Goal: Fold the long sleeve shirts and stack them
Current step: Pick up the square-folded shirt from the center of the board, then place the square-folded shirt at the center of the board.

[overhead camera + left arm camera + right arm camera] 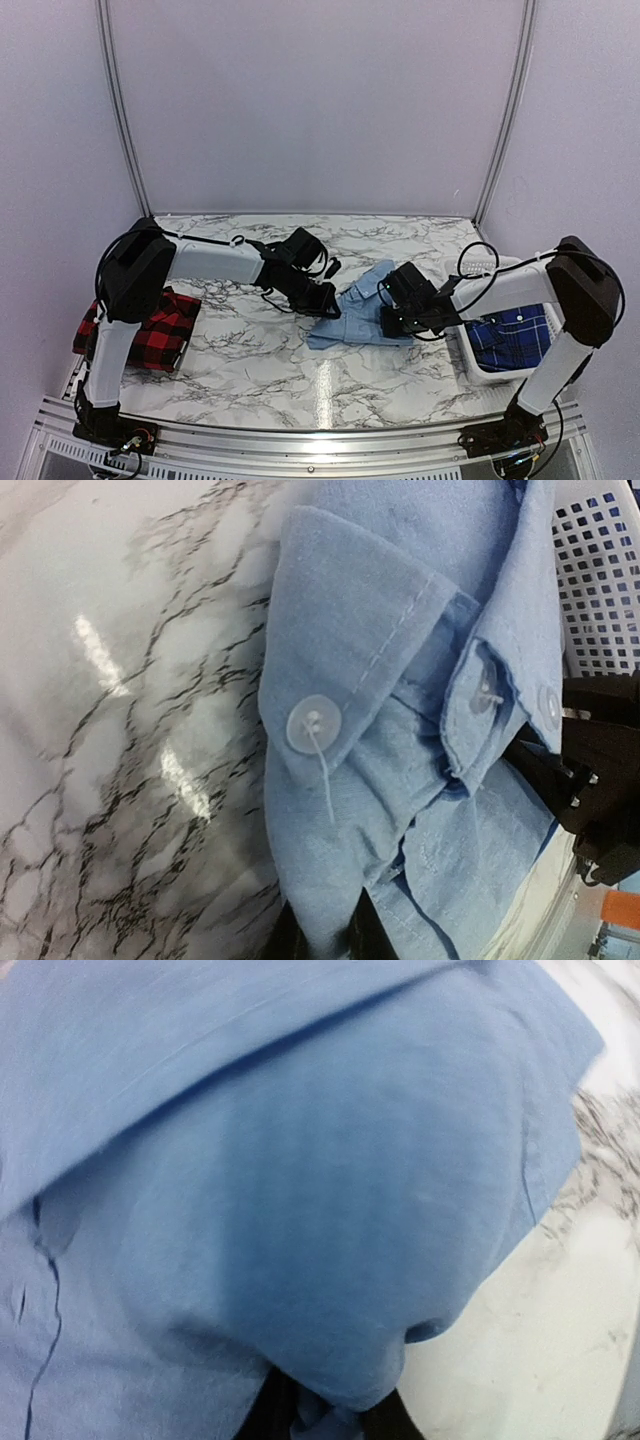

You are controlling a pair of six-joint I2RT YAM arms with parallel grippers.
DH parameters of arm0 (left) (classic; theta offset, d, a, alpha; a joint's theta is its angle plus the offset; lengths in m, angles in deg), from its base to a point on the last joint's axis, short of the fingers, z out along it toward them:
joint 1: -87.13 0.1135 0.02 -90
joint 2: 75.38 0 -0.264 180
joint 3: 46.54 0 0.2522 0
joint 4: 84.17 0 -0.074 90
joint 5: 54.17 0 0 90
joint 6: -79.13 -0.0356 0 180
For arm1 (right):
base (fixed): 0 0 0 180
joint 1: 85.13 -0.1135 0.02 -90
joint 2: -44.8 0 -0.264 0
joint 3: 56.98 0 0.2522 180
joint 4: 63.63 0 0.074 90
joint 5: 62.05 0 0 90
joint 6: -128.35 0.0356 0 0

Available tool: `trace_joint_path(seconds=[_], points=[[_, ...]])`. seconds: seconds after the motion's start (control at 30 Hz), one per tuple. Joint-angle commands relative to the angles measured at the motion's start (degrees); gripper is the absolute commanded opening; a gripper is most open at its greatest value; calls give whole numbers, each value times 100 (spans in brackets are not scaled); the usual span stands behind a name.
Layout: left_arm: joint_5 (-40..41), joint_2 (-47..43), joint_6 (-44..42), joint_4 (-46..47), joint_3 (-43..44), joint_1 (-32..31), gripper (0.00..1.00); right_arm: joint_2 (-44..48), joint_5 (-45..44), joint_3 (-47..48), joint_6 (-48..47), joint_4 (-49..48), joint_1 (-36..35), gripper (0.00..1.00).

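walls: pale plain panels [320, 100] behind and on both sides | frame: two straight metal poles [118, 110] at the back corners | table [260, 370]: white marble pattern, dark veins, glossy | near edge: ribbed metal rail [300, 445] | light: bright glare streaks [322, 385] on tabletop

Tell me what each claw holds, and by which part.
Both hold the light blue shirt. The left claw pinches its left edge, near a buttoned flap; the right claw pinches a fold at its right edge.
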Motion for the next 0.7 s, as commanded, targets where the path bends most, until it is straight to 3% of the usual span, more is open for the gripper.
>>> trace_joint_path(seconds=[0.0,0.17,0.4,0.47,0.57,0.6,0.67], points=[[928,-856,224,290,-624,-88,0,-293,235,648,-211,549,-273,2],[1820,-2103,143,39,-1178,-22,0,-293,210,1878,-604,1041,-432,0],[2733,-3168,-89,-1107,-1099,-13,0,-365,576,3206,-937,1470,-505,0],[2819,-3200,-64,-1408,-1013,-16,13,-304,734,3095,-905,1478,-442,0],[2988,-3181,83,-1592,-1097,-58,62,-104,947,2397,-740,1300,-124,0],[3019,-3162,127,-1595,-1165,-59,74,-5,960,2101,-683,1246,-31,0],[3076,-3077,214,-1592,-1301,-50,84,182,886,1398,-583,1087,83,17]])
